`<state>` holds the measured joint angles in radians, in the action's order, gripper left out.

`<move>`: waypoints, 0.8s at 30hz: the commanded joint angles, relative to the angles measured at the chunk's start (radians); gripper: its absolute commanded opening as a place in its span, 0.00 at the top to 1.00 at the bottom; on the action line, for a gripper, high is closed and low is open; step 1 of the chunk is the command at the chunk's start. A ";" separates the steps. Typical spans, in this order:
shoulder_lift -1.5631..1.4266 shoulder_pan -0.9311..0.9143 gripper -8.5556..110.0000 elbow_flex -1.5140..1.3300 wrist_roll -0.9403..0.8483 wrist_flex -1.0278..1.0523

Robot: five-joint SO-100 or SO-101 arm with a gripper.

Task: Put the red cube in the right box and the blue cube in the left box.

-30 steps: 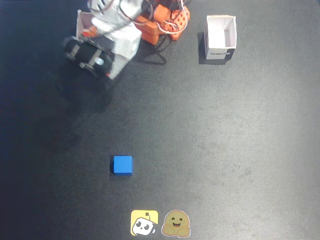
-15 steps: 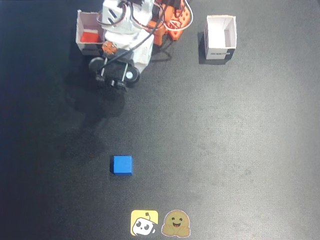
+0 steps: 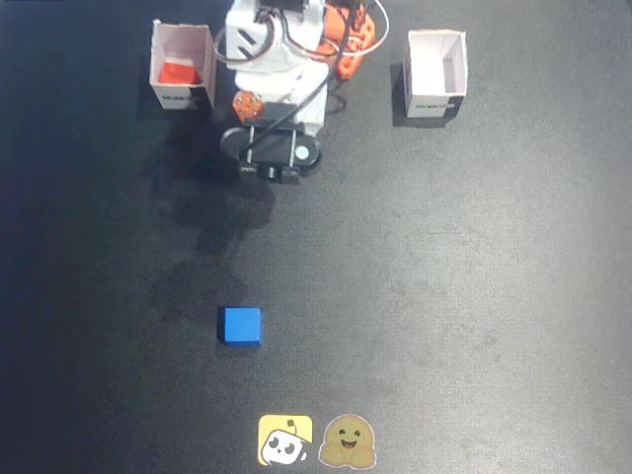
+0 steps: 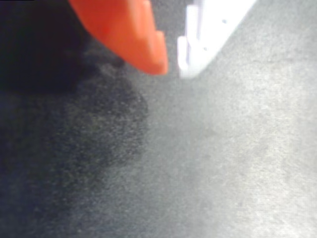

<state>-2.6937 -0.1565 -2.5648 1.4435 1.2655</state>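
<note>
Gripper (image 3: 269, 170) in the fixed view now hangs near the top centre of the frame, just below the white and orange arm; a second ago it was over at the upper left, covering the box there, and half a second ago it was midway across, so it has swung away from that box toward the middle. From this angle I cannot tell how its fingers stand. The swing has uncovered the box at the upper left (image 3: 182, 67), and the red cube (image 3: 181, 73) lies inside it, so that half of the job looks done and the arm appears to be heading for the other cube. The blue cube (image 3: 242, 326) sits alone on the dark table (image 3: 474, 296), lower centre-left, well apart from the gripper and both boxes, and it has not moved across the three pictures. The box at the upper right (image 3: 434, 74) shows only bare white walls; it is empty and is presumably where the blue cube belongs. Two stickers (image 3: 318, 440) lie at the bottom edge, below the blue cube. In the wrist view the gripper (image 4: 172, 64) enters from the top edge, its orange finger (image 4: 133, 34) and white finger (image 4: 208, 34) almost together with only a thin gap at the tips and nothing between them; below is grey table only, neither cube nor box in sight.
</note>
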 commanded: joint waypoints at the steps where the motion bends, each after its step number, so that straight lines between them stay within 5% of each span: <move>1: -0.012 0.012 0.93 0.000 -0.008 -0.018; 8: 0.046 0.009 0.93 0.034 -0.008 -0.049; 24: 0.681 -0.012 0.92 0.411 -0.089 -0.279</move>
<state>-2.0709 -0.1657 -2.2488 1.3606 1.0124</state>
